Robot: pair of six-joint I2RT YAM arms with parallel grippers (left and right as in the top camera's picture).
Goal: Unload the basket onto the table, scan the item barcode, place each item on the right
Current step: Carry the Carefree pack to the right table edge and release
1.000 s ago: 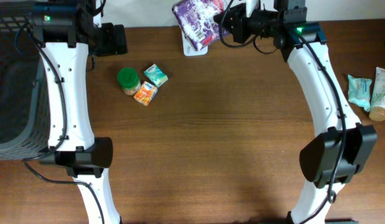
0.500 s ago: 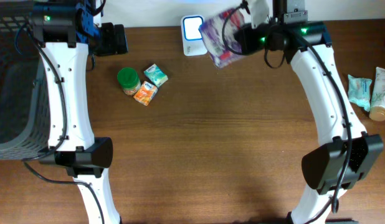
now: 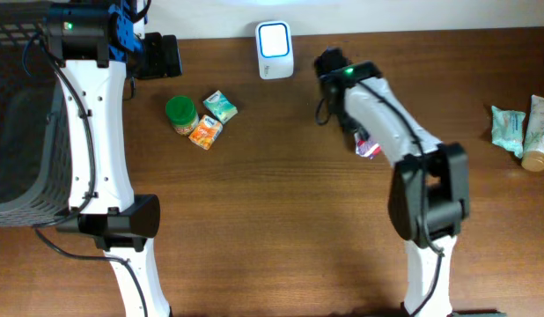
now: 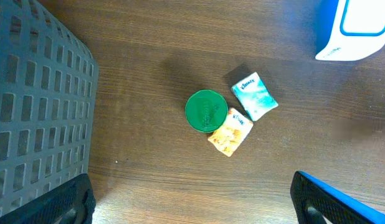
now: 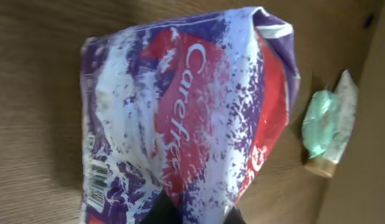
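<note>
The item is a purple, white and red Carefree packet (image 5: 180,112) that fills the right wrist view, its barcode (image 5: 98,177) at the lower left. My right gripper (image 5: 195,211) is shut on the packet's lower edge. From overhead only a corner of the packet (image 3: 368,147) shows under the folded right arm, right of and below the white scanner (image 3: 275,40). The scanner stands at the table's back edge with its lit face uncovered. My left gripper (image 4: 192,211) hangs open and empty at the back left, above bare wood.
A green-lidded jar (image 3: 180,111), a Kleenex pack (image 3: 220,106) and an orange packet (image 3: 205,132) lie left of the scanner. A dark basket (image 3: 17,114) fills the left edge. A green pouch (image 3: 507,129) and a tube (image 3: 537,132) lie at the far right.
My right arm has swung the packet away from the scanner, forward and right, down toward the table. The scanner's face is now uncovered. The left arm has not moved.
</note>
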